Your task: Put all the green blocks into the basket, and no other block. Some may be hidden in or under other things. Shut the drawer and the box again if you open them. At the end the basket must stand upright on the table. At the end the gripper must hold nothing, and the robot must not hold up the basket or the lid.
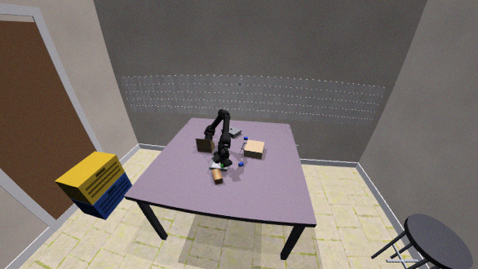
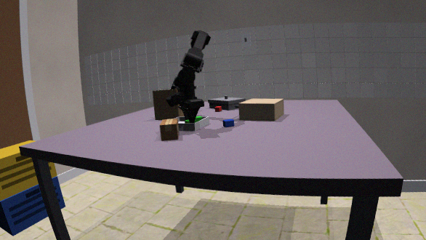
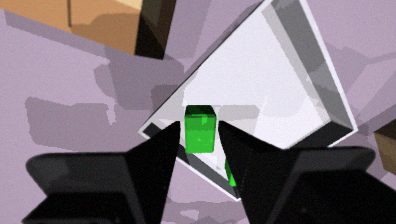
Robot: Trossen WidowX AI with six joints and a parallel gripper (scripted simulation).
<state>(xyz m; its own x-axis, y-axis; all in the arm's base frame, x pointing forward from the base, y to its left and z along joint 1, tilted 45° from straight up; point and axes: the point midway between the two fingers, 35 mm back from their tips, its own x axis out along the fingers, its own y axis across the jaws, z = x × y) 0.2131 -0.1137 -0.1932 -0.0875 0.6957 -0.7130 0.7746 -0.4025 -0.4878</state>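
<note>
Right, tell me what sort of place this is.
Probably a small bare test room, not a home or workshop: a purple table carries the arm and blocks, with a tiled floor, a stool in one corner and a brown door.
</note>
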